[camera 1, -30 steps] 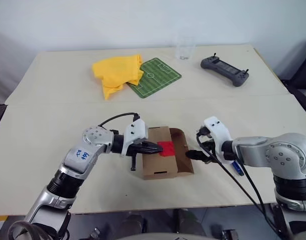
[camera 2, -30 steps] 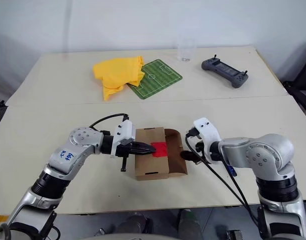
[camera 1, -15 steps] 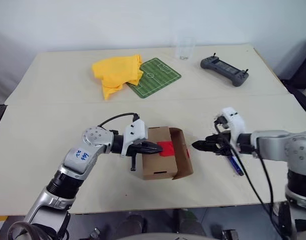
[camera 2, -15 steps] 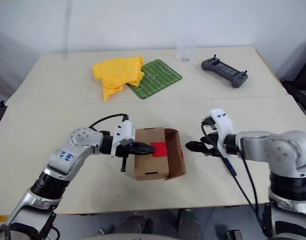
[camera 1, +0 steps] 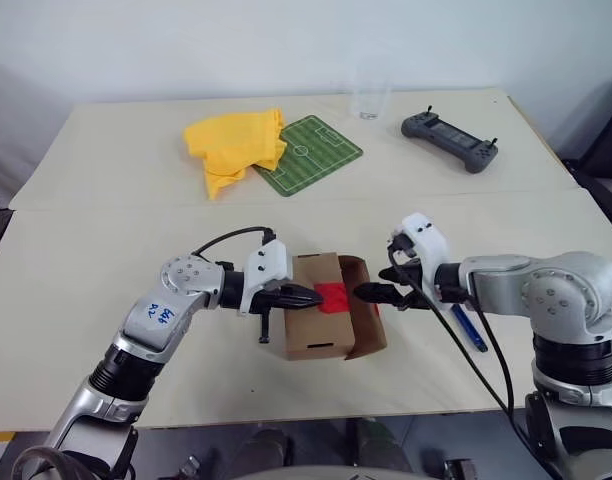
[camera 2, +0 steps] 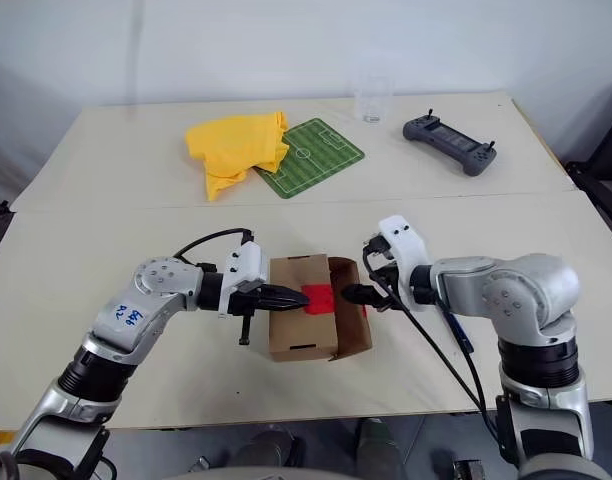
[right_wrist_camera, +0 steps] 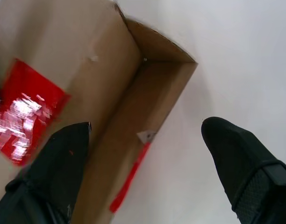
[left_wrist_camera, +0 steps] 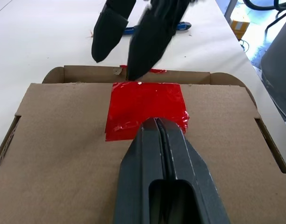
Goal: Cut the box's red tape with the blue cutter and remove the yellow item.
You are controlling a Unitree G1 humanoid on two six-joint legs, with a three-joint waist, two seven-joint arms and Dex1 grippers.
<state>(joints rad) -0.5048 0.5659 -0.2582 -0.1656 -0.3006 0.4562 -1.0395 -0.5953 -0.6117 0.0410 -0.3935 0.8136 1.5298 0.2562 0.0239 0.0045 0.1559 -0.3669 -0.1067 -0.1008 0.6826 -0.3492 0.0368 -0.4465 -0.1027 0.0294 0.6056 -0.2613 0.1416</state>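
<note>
I see the small brown cardboard box [camera 1: 321, 318] lying flat at the near middle of the beige table [camera 1: 106, 250], its right flap hanging open. A square of glossy red tape [camera 1: 333, 295] sits on the lid's right edge. The slim dark-blue pen-shaped cutter [camera 1: 469, 328] lies right of the box, apart from it.

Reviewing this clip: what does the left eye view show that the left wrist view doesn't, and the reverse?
Left eye view alone: the yellow cloth, green soccer-field mat, clear glass and grey controller at the table's far side. In both, but closer in the left wrist view: the left gripper shut, its tips pressed on the red tape, and a strip of tape on the flap beyond. Both: the box, the open right gripper at its flap, the blue cutter lying on the table.
</note>
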